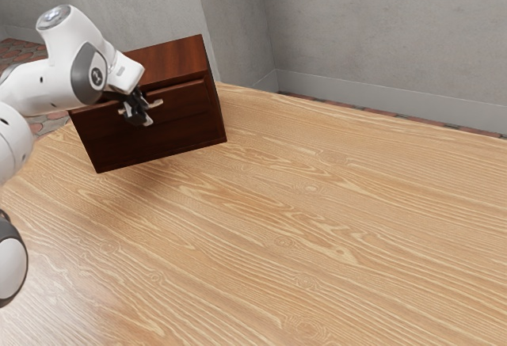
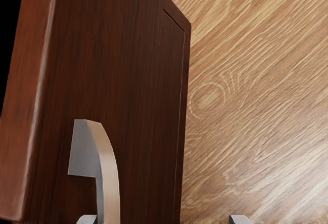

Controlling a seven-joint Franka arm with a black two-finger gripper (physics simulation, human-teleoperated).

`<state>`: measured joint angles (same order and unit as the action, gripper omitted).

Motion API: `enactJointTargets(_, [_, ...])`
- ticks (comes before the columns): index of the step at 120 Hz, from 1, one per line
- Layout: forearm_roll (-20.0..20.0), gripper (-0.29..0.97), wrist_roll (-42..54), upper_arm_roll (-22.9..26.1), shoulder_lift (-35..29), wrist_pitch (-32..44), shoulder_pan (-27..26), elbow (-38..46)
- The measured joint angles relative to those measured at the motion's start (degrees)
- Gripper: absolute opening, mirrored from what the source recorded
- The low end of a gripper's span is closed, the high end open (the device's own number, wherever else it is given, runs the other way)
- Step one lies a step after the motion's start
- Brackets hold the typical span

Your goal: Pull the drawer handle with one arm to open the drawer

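We have the gripper [image 1: 136, 113] at the handle [image 1: 156, 104], the drawer [image 1: 186, 94] a little way out

Exterior view: the cabinet [image 1: 158, 144] sits at ten o'clock on the table [image 1: 317, 219]; our arm [image 1: 63, 69] comes in from nine o'clock, its black fingers on the pale handle at the drawer's front. Wrist view: the handle [image 2: 97, 162] curves off the drawer [image 2: 102, 55], which stands proud of the cabinet [image 2: 177, 106]; our fingertips [image 2: 240, 219] stand wide apart, the handle just beside one and well apart from the other, so nothing is clamped, with the table [image 2: 256, 106] beyond
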<state>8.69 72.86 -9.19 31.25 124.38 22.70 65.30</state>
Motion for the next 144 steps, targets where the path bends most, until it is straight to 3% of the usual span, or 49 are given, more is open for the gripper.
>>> enactJointTargets(46, [-0.1, -0.06, -0.3, -0.1, -0.8, 0.6, -0.4, 1.2])
enactJointTargets(59, [-0.2, -0.11, -0.5, -0.2, -0.9, 1.0, -0.9, 1.6])
enactJointTargets(144, [-0.7, -0.09, -1.5, 0.0, -7.4, 2.5, -2.4, 10.4])
